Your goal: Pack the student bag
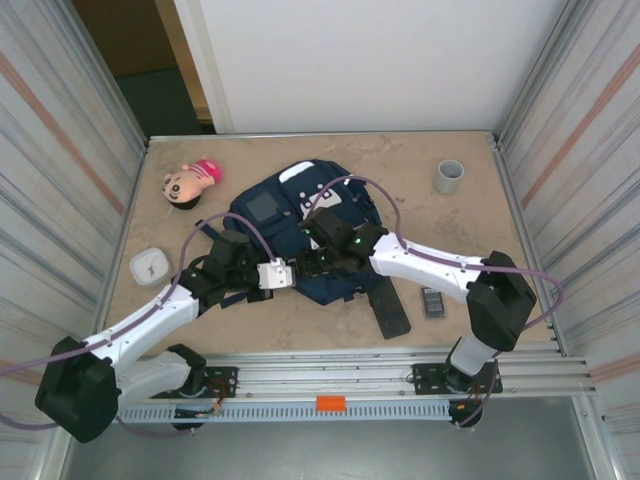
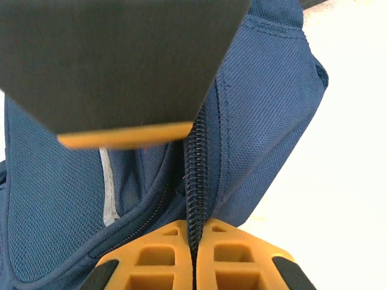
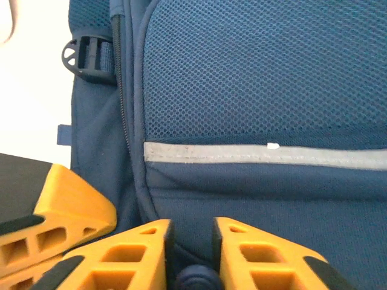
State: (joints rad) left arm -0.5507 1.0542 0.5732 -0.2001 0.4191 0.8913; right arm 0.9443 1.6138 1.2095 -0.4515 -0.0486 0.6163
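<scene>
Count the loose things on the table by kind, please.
Bags: 1, the navy backpack
Toys: 1, a doll head
Cups: 1, a grey cup
Boxes: 1, a white box
Flat dark items: 2, a long one and a small one
Total: 6

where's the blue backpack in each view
top external: student bag at frame centre.
left wrist: student bag close up, zipper down the middle.
right wrist: its front pocket close up.
shared landmark: pale stripe, horizontal in right wrist, low left in left wrist.

Bag (image 1: 290, 195) centre, before me; doll (image 1: 190, 183) behind-left, cup (image 1: 449, 176) behind-right, box (image 1: 150, 266) left, flat case (image 1: 390, 308) & small device (image 1: 432, 302) front-right.
</scene>
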